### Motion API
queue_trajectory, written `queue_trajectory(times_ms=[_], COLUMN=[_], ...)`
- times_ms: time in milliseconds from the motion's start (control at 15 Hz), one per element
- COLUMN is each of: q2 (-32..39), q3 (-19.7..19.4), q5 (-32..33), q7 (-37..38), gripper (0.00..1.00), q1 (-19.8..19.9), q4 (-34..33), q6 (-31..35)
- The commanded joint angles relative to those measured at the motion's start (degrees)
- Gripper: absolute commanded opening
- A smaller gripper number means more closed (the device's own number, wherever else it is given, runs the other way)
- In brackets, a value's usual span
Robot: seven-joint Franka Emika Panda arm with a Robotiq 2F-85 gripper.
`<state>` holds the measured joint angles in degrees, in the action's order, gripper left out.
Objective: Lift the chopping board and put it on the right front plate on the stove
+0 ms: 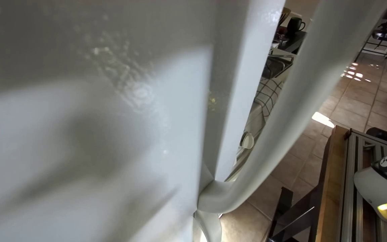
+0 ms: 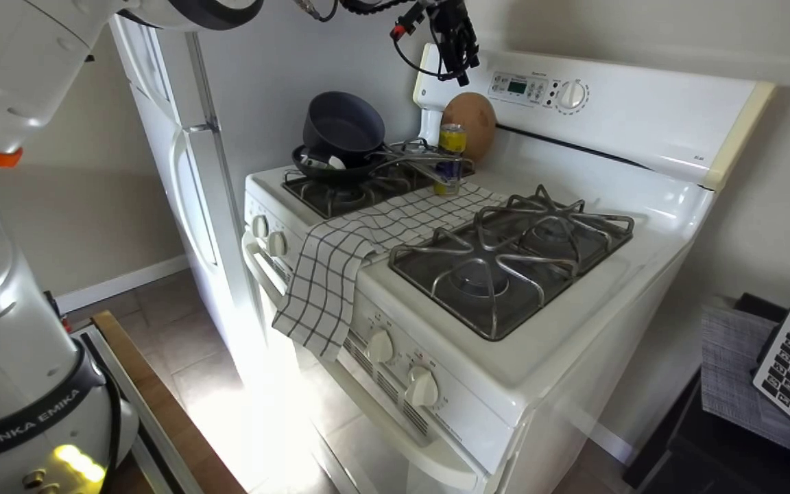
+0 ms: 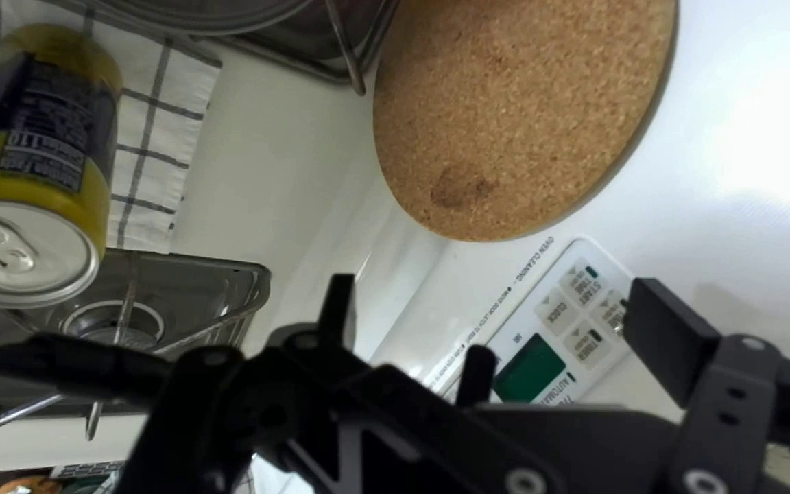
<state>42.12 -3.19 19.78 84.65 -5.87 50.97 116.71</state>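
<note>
the hand (image 3: 494, 322), nearest in the wrist view, is spread wide and holds nothing. in an exterior view the chopping board (image 2: 479, 122) sits below it, apart, propped on edge at the back panel (image 2: 642, 116) of the stove (image 2: 559, 329). its face looks outward, its upper rim points toward the hand; looking round, it shows no clear long axis.

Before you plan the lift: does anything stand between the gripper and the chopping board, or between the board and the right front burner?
Nothing visible stands between the open gripper and the chopping board. Toward the right front burner, the yellow can stands upright on the checked towel, probably close to a low, direct path.
</note>
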Motion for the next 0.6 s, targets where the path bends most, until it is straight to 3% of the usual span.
queue_trajectory(times_ms=[0, 267, 533], q2=[4.3, 7.5, 9.4], q3=[-0.5, -0.8, -1.0], q5=[-1.6, -1.2, -0.7], q7=[8.4, 16.6, 20.3], gripper=[1.0, 1.0, 1.0], q1=[-0.4, -1.2, -1.3], q4=[-3.9, -6.4, -9.4], q6=[0.6, 1.2, 1.9])
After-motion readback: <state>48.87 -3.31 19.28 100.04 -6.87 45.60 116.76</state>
